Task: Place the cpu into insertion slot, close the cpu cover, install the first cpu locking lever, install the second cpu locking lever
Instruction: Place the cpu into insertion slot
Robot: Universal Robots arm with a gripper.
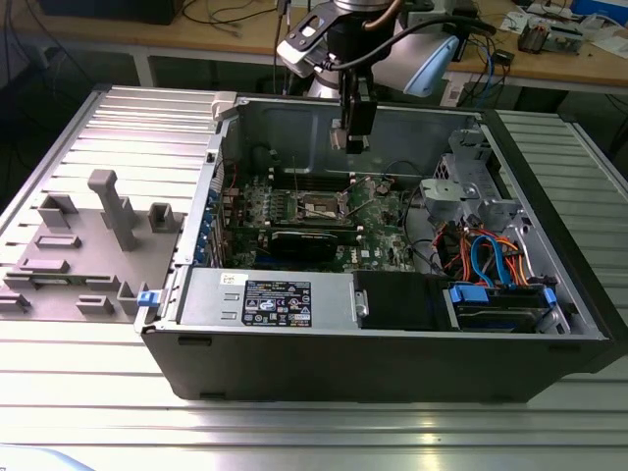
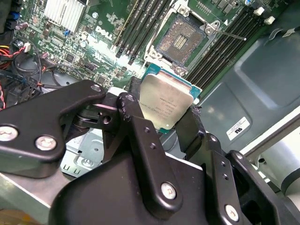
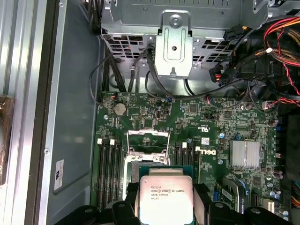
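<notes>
Carrying the cpu to the insertion slot is the step in hand, judged from the chip's position clear of the green motherboard.

**Jaw state.** The jaws are clamped on the cpu. In the second wrist view, one black finger bears on each of two opposite edges of the chip. The silver-grey top faces the camera.

**Position.** The chip hangs above the insertion slot and well apart from it. In the exterior view the jaws sit high over the slot. In the first wrist view the cpu cover stands raised at one edge of the insertion slot, so the socket is exposed and empty.

**Placement guidance.**
- The chip is probably best held level and square to the insertion slot, with its edges parallel to the silver rim.
- It should be lowered without sideways drift.
- The contact field is likely fragile, and a tilted corner could bend pins.
- The raised cpu cover and the thin locking lever beside the insertion slot need clearance.
</notes>
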